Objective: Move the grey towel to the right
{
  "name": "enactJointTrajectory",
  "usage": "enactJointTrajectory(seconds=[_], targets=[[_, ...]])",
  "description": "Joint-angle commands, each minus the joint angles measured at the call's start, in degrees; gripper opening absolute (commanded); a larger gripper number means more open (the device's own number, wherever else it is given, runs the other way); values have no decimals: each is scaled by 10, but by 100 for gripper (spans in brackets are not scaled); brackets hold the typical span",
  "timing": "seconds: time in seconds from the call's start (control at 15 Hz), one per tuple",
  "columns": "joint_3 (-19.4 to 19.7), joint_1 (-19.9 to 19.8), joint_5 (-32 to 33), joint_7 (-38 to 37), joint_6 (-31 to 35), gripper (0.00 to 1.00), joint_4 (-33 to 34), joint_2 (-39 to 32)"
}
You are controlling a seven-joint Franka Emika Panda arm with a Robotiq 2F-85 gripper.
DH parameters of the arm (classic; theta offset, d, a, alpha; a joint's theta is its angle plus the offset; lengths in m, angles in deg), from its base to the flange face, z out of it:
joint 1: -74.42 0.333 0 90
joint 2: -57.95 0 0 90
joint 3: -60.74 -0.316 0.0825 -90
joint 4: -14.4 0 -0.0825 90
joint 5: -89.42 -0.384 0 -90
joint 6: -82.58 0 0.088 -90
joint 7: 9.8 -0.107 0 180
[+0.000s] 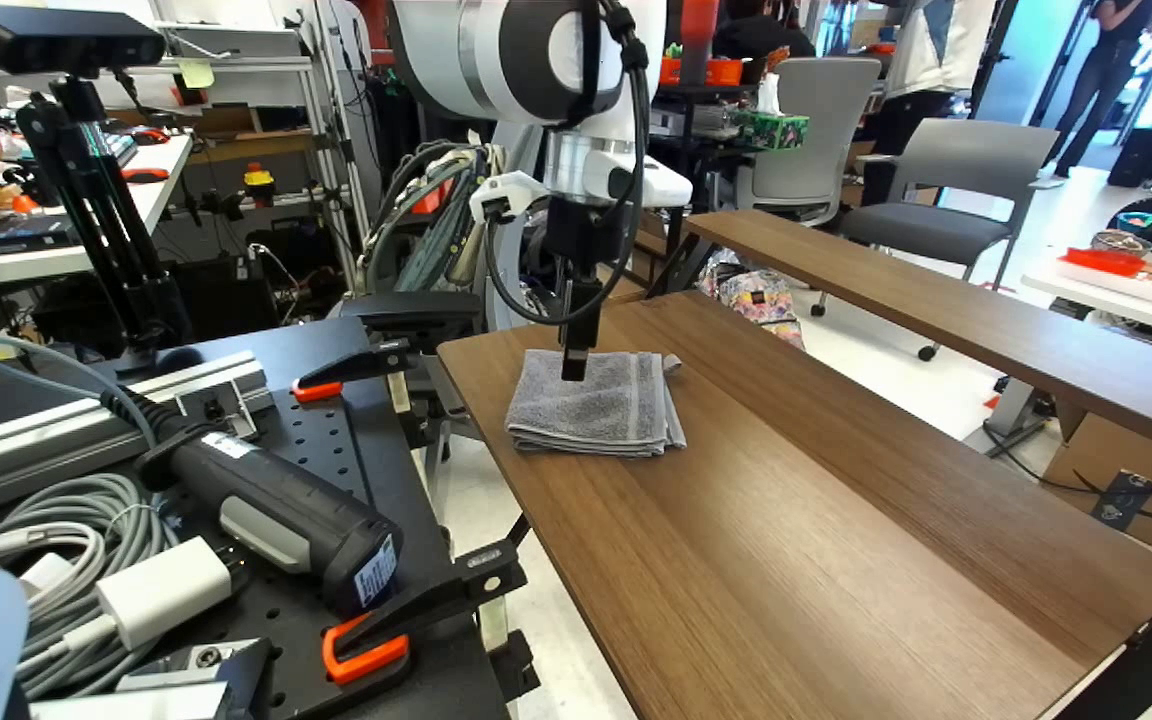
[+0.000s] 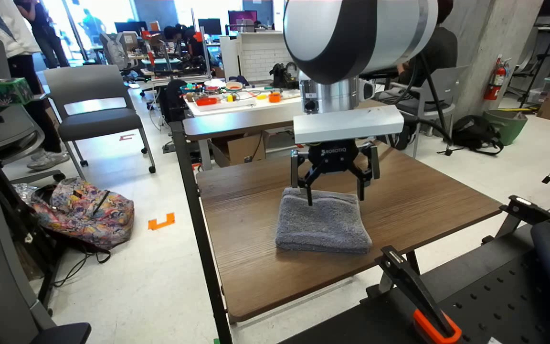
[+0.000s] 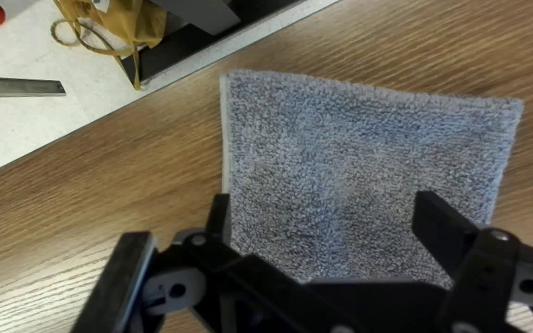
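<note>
Grey towel lying folded, roughly square, nubby pile, layered edges, resting on the table, lower right of centre in an exterior view, fingers standing wide apart over it, gripping nothing.

The towel looks rough (cloth), the table wooden.

Folded grey towel on tabletop
</note>
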Motion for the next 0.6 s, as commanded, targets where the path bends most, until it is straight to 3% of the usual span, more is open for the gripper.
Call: enactJointTrajectory(seconds=[0.0, 0.27, 0.53], targets=[[19, 18, -18, 13, 45, 100, 26, -37], [38, 32, -21, 11, 90, 100, 38, -65], [40, 25, -40, 22, 93, 100, 57, -87]])
